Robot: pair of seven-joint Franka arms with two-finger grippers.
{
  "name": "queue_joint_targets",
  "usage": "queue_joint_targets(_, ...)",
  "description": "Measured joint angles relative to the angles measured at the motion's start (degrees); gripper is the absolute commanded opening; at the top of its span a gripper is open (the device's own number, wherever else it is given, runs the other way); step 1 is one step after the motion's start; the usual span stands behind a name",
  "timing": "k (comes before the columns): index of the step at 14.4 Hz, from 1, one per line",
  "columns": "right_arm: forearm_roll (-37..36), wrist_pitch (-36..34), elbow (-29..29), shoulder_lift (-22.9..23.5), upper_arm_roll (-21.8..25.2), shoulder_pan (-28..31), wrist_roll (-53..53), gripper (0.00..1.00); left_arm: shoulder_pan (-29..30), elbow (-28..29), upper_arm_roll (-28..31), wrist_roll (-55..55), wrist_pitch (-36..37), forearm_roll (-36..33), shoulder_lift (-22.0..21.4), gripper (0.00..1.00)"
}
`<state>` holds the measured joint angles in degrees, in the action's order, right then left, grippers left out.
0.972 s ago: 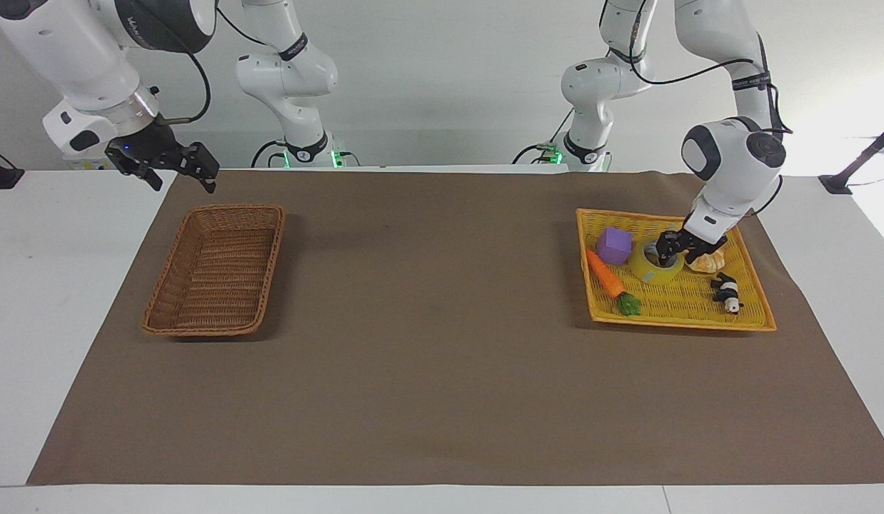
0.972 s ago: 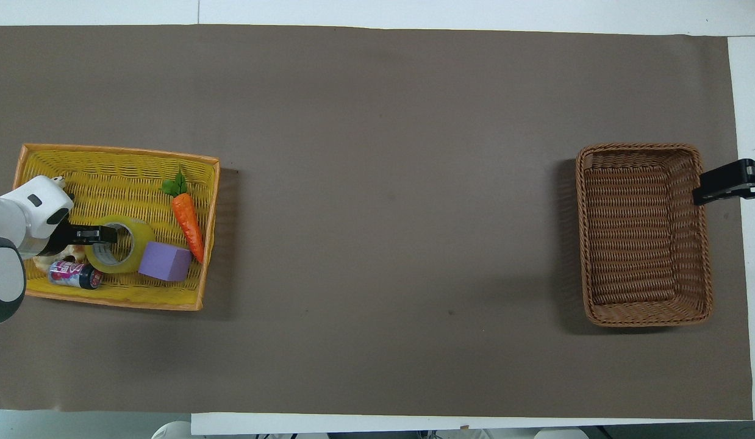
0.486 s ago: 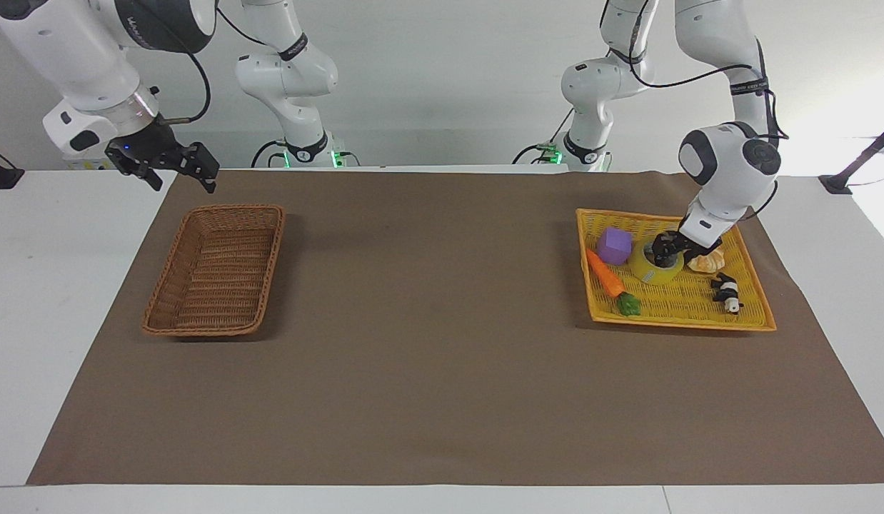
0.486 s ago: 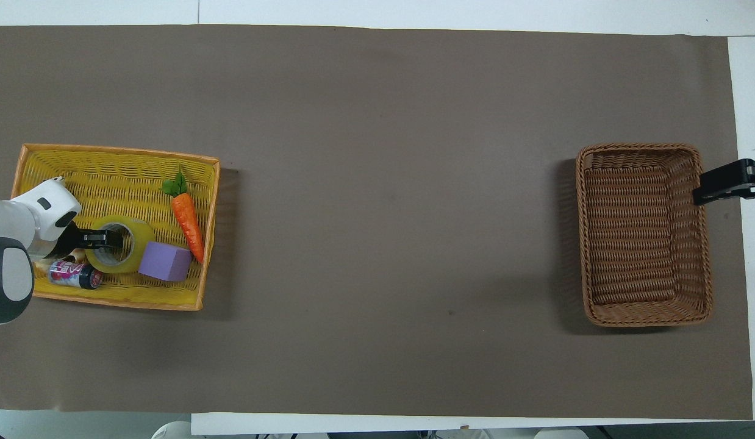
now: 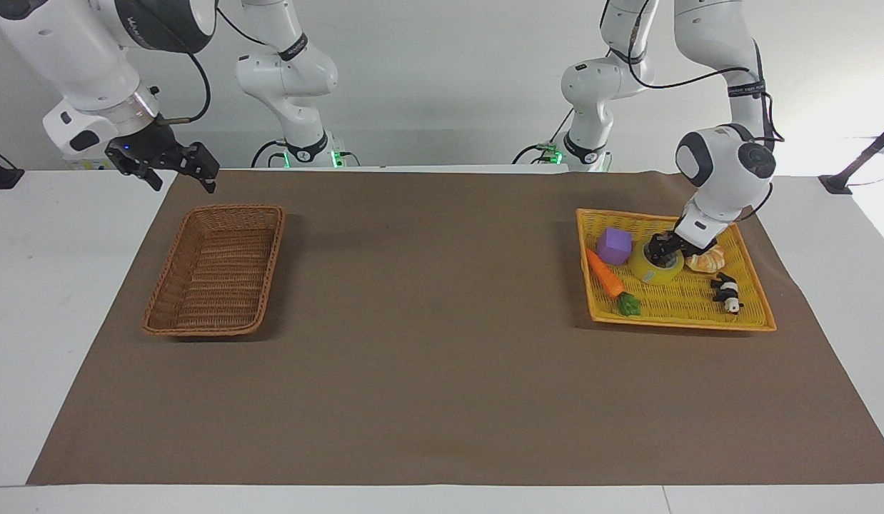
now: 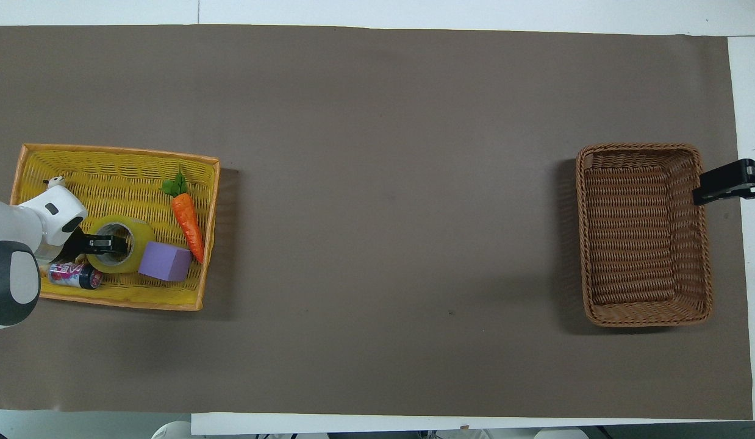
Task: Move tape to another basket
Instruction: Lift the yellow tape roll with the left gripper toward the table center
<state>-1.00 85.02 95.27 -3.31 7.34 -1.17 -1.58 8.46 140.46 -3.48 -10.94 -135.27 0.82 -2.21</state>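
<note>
Tape (image 5: 656, 267) lies flat, hole upward; left fingers (image 5: 660, 251) astride its wall, grip unclear; right fingers (image 5: 176, 168) spread.

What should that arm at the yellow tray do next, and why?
Probably finish closing on the tape, then lift. The left gripper is down at the roll's rim, reaching into its core, and the tape lies in the yellow tray, not the brown basket.

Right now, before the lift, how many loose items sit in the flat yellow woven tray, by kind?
Yellow packing tape roll: 1
Purple cube: 1
Orange toy carrot: 1
Black-and-white panda figure: 1
Small printed can: 1
Tan bread-like piece: 1
Total in the yellow tray: 6
</note>
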Motion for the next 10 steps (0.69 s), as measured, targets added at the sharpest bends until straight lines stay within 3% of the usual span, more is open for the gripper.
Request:
queue_joint_targets(1, 0.0, 0.0, 0.0, 0.0, 0.0, 0.0, 0.0, 0.99, -0.1, 0.01, -0.01, -0.04, -0.04, 0.0, 0.0, 0.0)
queue_joint_targets(6, 0.0, 0.0, 0.0, 0.0, 0.0, 0.0, 0.0, 0.99, -0.19, -1.7, -0.01, -4.79, -0.06, -0.03, 0.31, 0.0)
queue_joint_targets(8, 0.0, 0.0, 0.0, 0.0, 0.0, 0.0, 0.0, 0.99, -0.52, -7.03, -0.02, -4.8, 4.01, 0.04, 0.87, 0.0)
queue_joint_targets(10, 0.0, 0.0, 0.0, 0.0, 0.0, 0.0, 0.0, 0.99, -0.96, -18.39, -0.15, -4.52, 15.17, 0.31, 2.37, 0.0)
